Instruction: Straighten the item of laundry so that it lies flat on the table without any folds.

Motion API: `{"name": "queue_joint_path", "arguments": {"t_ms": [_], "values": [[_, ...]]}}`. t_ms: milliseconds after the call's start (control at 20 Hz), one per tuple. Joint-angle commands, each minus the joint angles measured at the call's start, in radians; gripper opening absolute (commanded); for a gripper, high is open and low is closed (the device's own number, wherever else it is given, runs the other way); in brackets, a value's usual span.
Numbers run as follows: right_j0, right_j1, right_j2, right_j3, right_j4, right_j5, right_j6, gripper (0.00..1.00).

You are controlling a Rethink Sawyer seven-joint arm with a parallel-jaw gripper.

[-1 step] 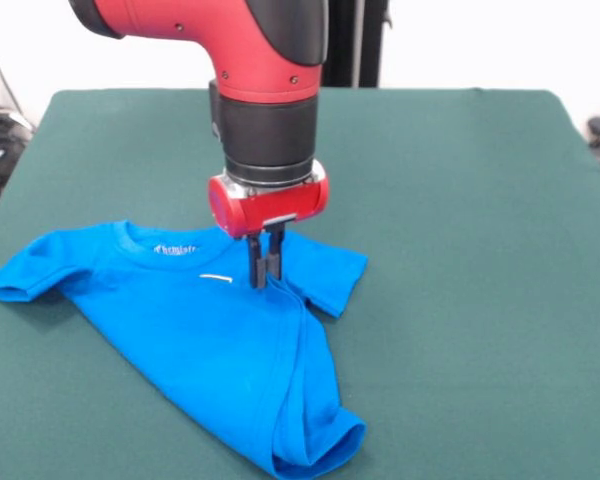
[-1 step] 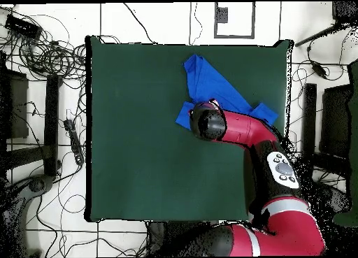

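The blue T-shirt (image 1: 205,330) lies in the lower left of the front view on the green surface (image 1: 460,250), collar toward the top, its label showing inside the neck. One sleeve spreads flat at the far left; the other sits right of the hand (image 1: 266,270). The lower body is bunched into folds that run down to a rolled hem at the bottom edge. The hand points straight down at the shirt just below the collar, its two fingers nearly together, pinching a ridge of cloth.

In the overhead view, the shirt (image 2: 210,80) sits in the upper right of the surface (image 2: 140,143), partly under the arm.
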Motion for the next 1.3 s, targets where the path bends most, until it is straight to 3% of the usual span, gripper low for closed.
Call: {"name": "queue_joint_path", "arguments": {"t_ms": [50,300,600,1300], "values": [[0.016,0.042,0.089,0.078,0.066,0.002,0.238,0.00],[-0.013,-0.028,0.093,0.087,0.089,0.094,0.198,0.00],[-0.042,-0.042,0.071,-0.012,0.115,0.201,0.155,0.00],[-0.088,0.066,0.086,-0.314,0.106,0.409,0.074,0.00]]}}
